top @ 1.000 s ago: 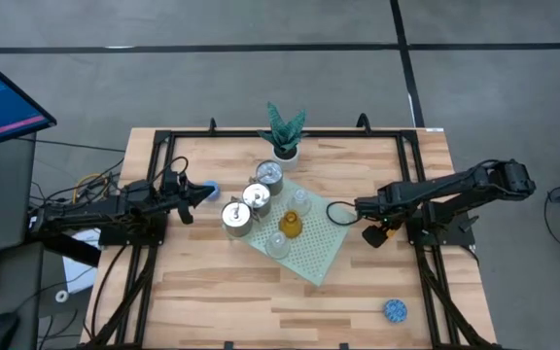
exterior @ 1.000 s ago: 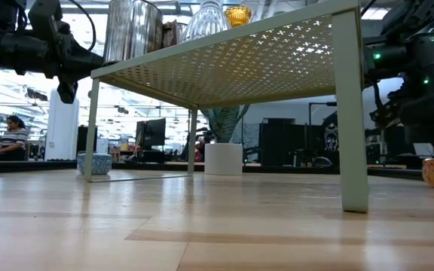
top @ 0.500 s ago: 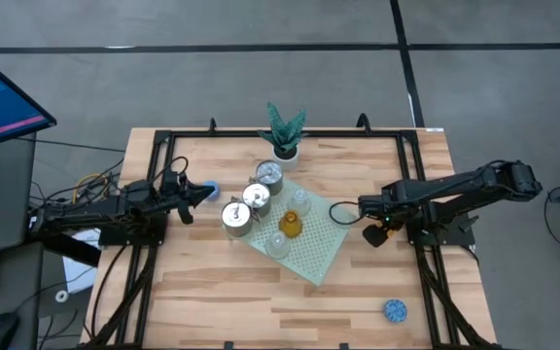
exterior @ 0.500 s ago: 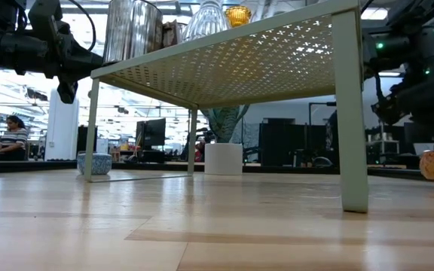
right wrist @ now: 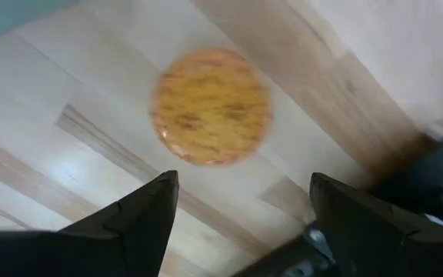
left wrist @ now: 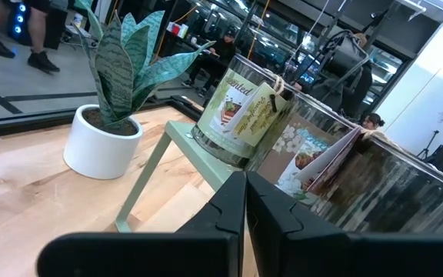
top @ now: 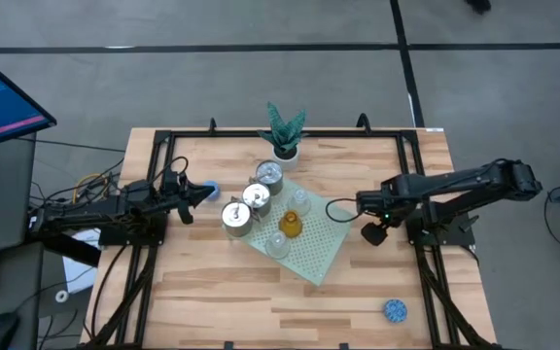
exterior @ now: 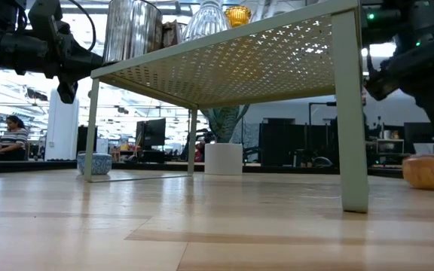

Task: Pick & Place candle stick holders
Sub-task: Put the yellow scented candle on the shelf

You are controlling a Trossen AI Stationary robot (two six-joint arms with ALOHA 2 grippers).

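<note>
At the right-centre of the high view, the right gripper [right wrist: 237, 204], fingers spread, has shifted clear of the orange holder [right wrist: 211, 106], now released on the table [top: 261, 292].

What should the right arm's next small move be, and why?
Probably lower the right gripper straight down around the orange holder. Its fingers are open and apart from the holder, which stands on the bare table beside the green perforated stand, not yet on it. The left gripper waits shut near the blue holder.
</note>
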